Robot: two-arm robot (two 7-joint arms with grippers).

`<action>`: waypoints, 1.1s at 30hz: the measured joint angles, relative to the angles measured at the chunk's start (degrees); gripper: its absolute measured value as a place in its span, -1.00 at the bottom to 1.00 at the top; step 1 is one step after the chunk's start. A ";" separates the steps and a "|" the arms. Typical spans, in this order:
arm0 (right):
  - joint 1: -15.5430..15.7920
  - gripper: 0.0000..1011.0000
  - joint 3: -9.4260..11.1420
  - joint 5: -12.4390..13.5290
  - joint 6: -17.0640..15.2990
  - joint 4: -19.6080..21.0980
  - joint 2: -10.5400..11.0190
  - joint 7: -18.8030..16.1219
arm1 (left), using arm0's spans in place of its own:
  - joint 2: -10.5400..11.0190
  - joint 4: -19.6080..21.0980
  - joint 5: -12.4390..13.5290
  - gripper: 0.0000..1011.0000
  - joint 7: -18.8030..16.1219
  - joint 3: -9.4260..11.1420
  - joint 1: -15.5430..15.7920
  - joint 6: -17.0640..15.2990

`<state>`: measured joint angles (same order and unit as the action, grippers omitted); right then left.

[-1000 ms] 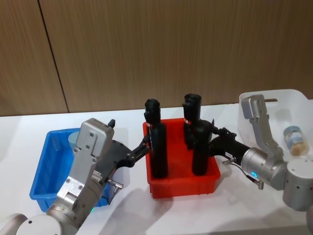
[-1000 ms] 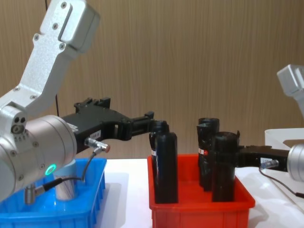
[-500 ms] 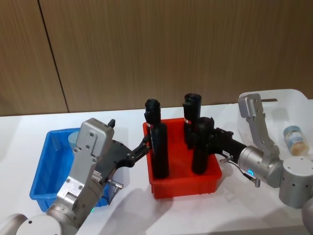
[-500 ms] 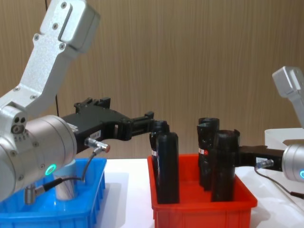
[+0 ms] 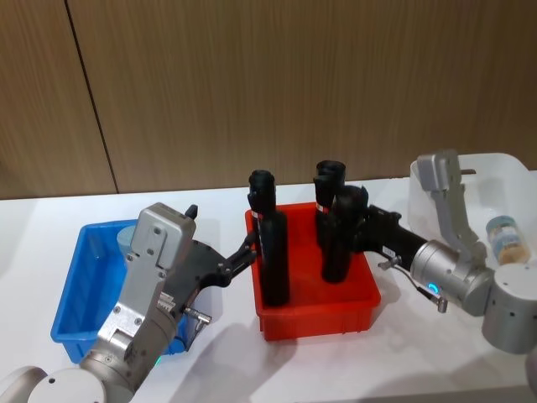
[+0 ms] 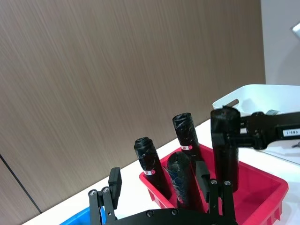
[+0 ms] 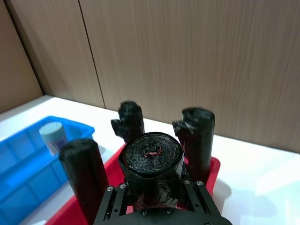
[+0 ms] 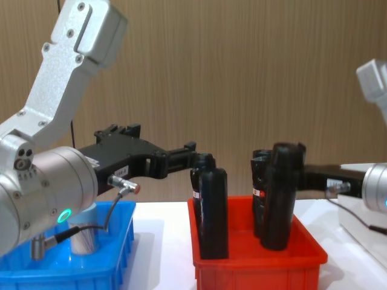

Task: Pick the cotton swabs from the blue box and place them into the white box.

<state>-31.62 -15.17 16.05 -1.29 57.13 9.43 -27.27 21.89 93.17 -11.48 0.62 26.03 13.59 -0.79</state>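
Since the earlier frame the right gripper (image 5: 348, 220) has lifted the black roll (image 5: 339, 235) it clamps — the roll now hangs tilted, its base raised off the floor of the red bin (image 5: 315, 315), and the bin has slid slightly back toward 3 o'clock. In the right wrist view the fingers (image 7: 186, 188) press against both sides of the roll. Three other rolls stand in the red bin, at about 9, 11 and 12 o'clock of the held one.

The left gripper (image 8: 192, 150) hovers between the blue box (image 5: 80, 285) and the red bin, its jaws spread and holding nothing.

One tub of cotton swabs (image 7: 52, 136) stands in the blue box at its far end — another swab tub (image 5: 508, 239) lies in the white box (image 5: 495, 172) at 3 o'clock of the red bin.
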 joint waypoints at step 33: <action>6.88 -0.04 5.06 3.48 -4.36 24.98 6.46 9.18 | 0.00 0.00 0.00 0.99 0.00 0.00 0.00 0.00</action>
<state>-24.74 -10.11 19.53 -5.65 82.11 15.89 -18.09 21.90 93.17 -11.48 0.62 26.03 13.59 -0.79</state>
